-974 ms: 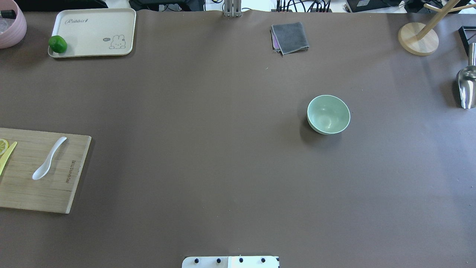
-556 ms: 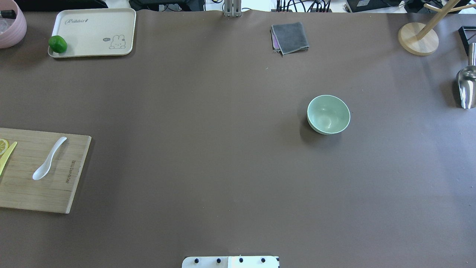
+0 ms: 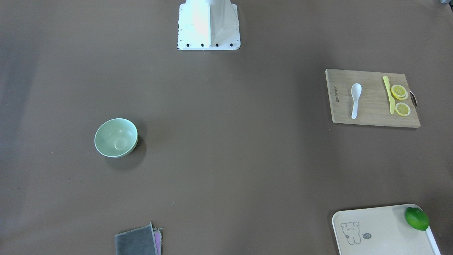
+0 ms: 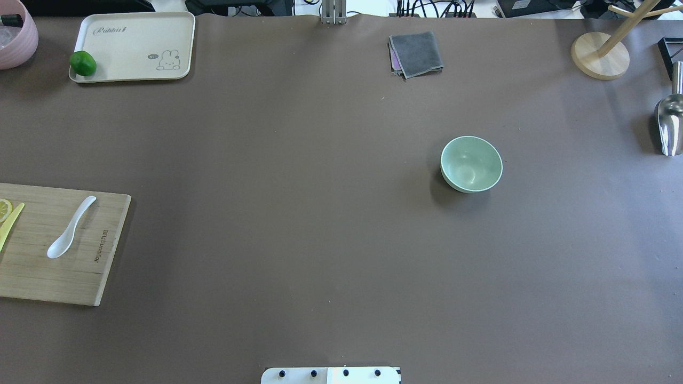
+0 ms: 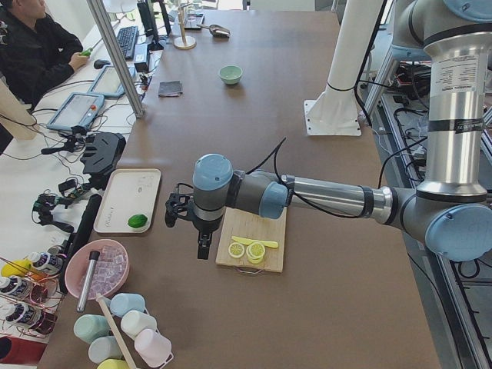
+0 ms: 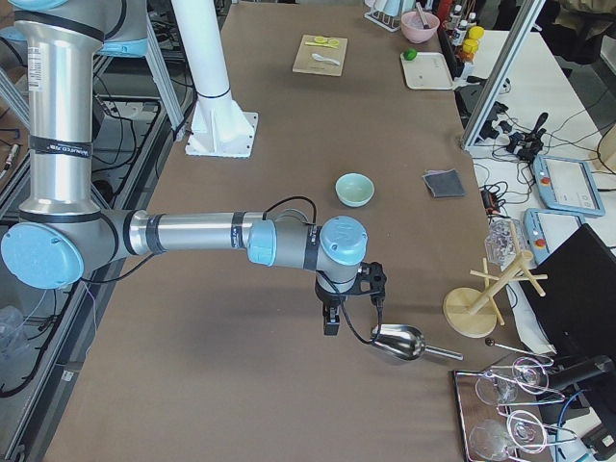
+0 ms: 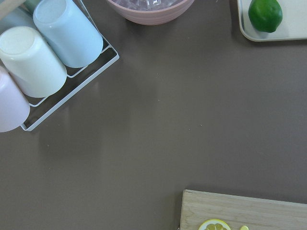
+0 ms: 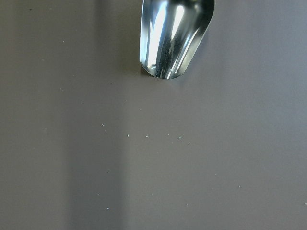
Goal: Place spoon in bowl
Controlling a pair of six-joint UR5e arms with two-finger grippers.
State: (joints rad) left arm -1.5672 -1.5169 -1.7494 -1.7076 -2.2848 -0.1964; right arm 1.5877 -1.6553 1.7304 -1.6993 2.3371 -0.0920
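Observation:
The white spoon (image 4: 69, 228) lies on a wooden cutting board (image 4: 80, 266) at the table's left edge, scoop toward the robot; it also shows in the front view (image 3: 355, 99). The mint-green bowl (image 4: 471, 164) stands empty and upright right of the table's middle, and shows in the front view (image 3: 116, 137). My left gripper (image 5: 203, 246) shows only in the exterior left view, hovering beside the board's outer edge. My right gripper (image 6: 330, 323) shows only in the exterior right view, near a metal scoop. I cannot tell whether either is open or shut.
A yellow knife (image 4: 10, 224) and lemon slices (image 3: 400, 91) share the board. A tray (image 4: 133, 48) with a lime (image 4: 82, 63) is far left. A grey cloth (image 4: 416, 53), a wooden stand (image 4: 600, 56), a metal scoop (image 4: 669, 122) and a cup rack (image 7: 48, 57) ring the table.

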